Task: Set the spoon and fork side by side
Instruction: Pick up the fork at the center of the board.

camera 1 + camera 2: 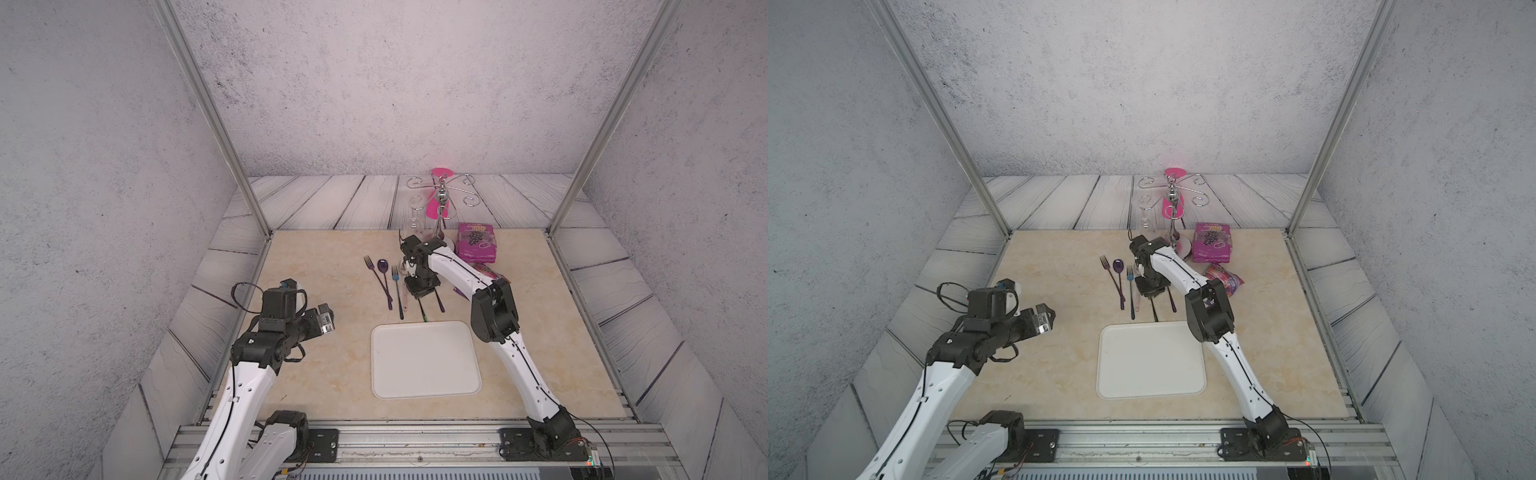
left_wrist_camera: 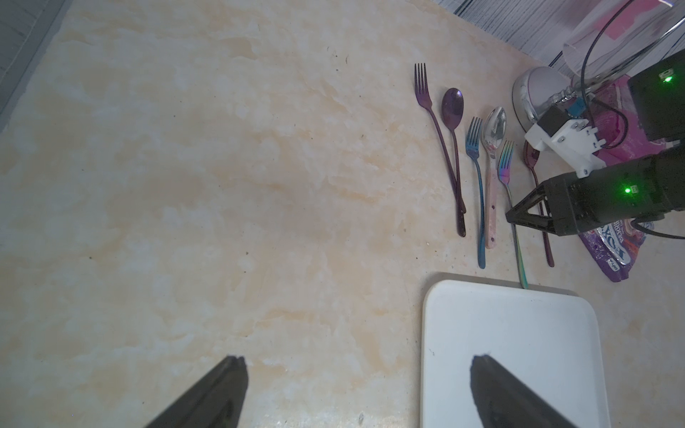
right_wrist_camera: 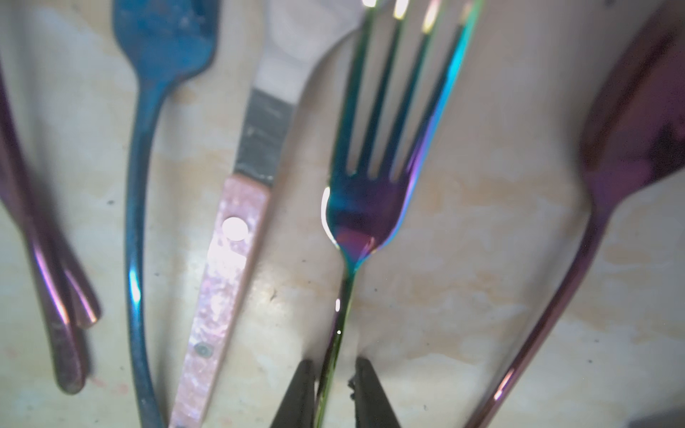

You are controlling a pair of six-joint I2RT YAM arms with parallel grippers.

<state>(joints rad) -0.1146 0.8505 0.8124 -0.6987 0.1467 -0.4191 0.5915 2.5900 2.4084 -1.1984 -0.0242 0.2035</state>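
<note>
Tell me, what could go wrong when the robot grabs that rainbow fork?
1. The right gripper straddles the rainbow fork on its thin handle, with a gap showing on one side, so the fork might slip or twist.
2. The pink-handled spoon and purple spoon flank it closely, and a swing could knock them.
3. The fork's end reaches the white tray and may snag.

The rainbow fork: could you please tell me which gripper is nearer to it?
Right. The right gripper sits at the rainbow fork, fingers flanking its handle. The left gripper hovers open, well off to its left, near the tray.
</note>
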